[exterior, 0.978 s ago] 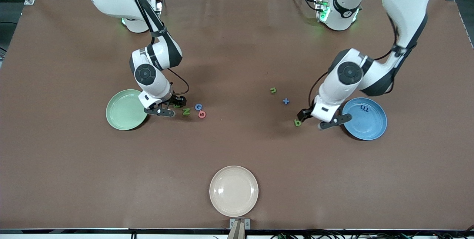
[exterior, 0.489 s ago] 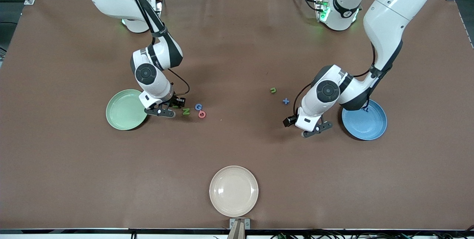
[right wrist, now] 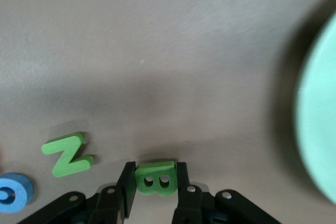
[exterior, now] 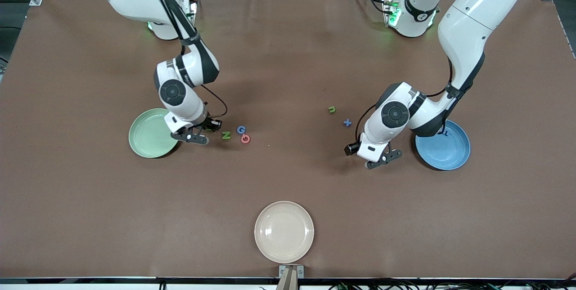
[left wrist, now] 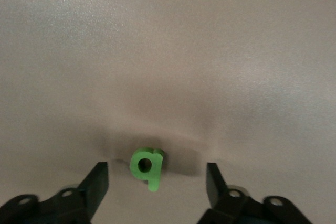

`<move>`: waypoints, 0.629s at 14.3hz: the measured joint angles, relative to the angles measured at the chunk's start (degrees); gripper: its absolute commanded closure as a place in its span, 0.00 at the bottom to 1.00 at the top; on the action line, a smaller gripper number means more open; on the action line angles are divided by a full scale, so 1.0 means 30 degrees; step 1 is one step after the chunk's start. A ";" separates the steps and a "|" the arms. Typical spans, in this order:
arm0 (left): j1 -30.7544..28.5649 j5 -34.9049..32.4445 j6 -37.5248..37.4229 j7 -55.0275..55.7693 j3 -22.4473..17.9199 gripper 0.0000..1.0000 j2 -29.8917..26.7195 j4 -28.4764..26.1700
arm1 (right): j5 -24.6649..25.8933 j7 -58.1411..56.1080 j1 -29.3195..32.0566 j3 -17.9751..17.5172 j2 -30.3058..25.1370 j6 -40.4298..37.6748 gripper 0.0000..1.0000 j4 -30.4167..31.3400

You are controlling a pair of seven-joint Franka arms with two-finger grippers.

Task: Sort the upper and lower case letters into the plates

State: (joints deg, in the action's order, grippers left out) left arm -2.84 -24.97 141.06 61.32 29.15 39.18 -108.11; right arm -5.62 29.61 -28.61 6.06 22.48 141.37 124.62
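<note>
At the right arm's end of the table lies the mint green plate (exterior: 152, 133), bare inside. Just beside its rim, the right gripper (right wrist: 153, 186) is down at the table with its fingers (right wrist: 126, 184) pressed together on a green letter B (right wrist: 155, 177). Next along lie a green N (exterior: 226, 135), then a blue G (exterior: 241, 129) touching a red O (exterior: 245, 139). Nearer the front camera, about midway along the table, sits the cream plate (exterior: 284, 231), well apart from everything. Toward the left arm's end come a small green n (exterior: 332, 109) and a blue x (exterior: 347, 122). The left gripper (left wrist: 156, 182) is low over the brown table (exterior: 288, 56), its fingers (left wrist: 97, 182) apart on either side of a green lowercase letter (left wrist: 147, 166), probably a b or q, not touching it. Last is the blue plate (exterior: 445, 150), partly covered by the left arm, holding a small blue letter (exterior: 444, 133) I cannot read.
</note>
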 measured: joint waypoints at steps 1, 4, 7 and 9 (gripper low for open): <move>0.0000 -0.0294 0.0000 0.0003 -0.0010 0.30 0.0072 0.0000 | 0.0000 -0.0642 0.0460 0.0052 -0.0473 -0.1023 1.00 -0.0387; 0.0000 -0.0659 0.0000 0.0005 -0.0031 0.44 0.0220 0.0010 | 0.0002 -0.3528 0.2535 0.0149 -0.2015 -0.2732 0.99 -0.0698; -0.0001 -0.0703 -0.0018 0.0005 -0.0031 0.62 0.0221 0.0077 | 0.0002 -0.6476 0.4637 0.0213 -0.2413 -0.3048 0.99 -0.0417; -0.0006 -0.0712 -0.0082 0.0005 -0.0030 0.75 0.0200 0.0161 | 0.0002 -0.7958 0.5751 0.0221 -0.2378 -0.2835 0.98 0.0137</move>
State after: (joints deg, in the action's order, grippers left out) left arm -2.86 -27.10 140.81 61.34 29.06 39.78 -107.63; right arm -5.61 5.73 -11.36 6.72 15.35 132.87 125.03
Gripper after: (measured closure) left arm 0.604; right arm 0.648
